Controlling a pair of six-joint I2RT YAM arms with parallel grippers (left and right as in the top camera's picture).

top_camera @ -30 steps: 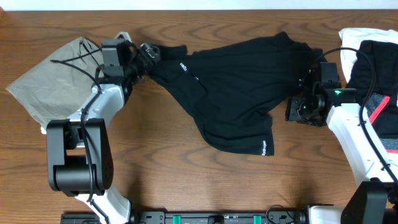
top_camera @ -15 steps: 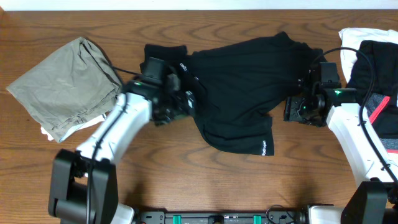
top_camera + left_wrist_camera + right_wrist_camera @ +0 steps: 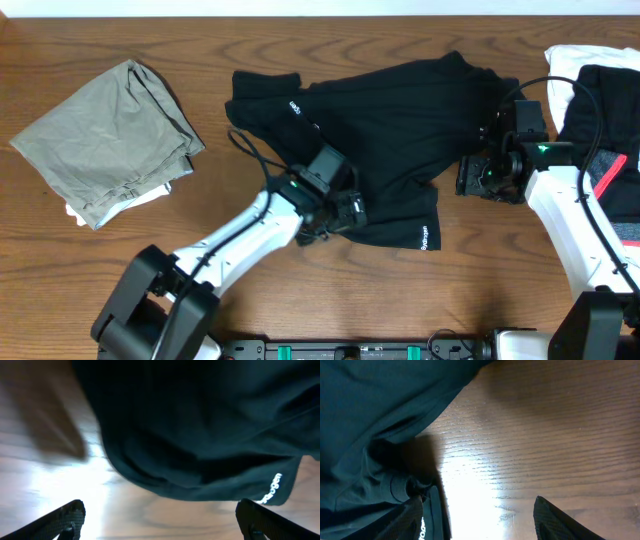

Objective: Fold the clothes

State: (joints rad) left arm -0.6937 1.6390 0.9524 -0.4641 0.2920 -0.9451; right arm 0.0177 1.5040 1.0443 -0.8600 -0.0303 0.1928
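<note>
The long black garment point(image 3: 380, 130) with small white logo marks lies crumpled across the middle of the table. My left gripper point(image 3: 345, 213) hovers at its lower edge, open and empty. In the left wrist view the black hem point(image 3: 200, 435) with a white logo point(image 3: 272, 489) lies just ahead of my open gripper point(image 3: 160, 527), with bare wood between the jaws. My right gripper point(image 3: 476, 178) is at the garment's right edge. In the right wrist view my right gripper point(image 3: 482, 520) is open. Its left finger point(image 3: 412, 520) hovers above the black cloth point(image 3: 370, 425).
An olive-grey garment point(image 3: 105, 135) lies folded at the far left over a bit of white cloth point(image 3: 150, 197). At the right edge a white garment point(image 3: 572, 60) and a black one with red-pink trim point(image 3: 612, 110) are piled. Wood shows along the front.
My left arm has swung from the garment's upper-left corner, right and toward the front, to its lower hem. The corner now lies flat on the table. The right arm has not moved.
</note>
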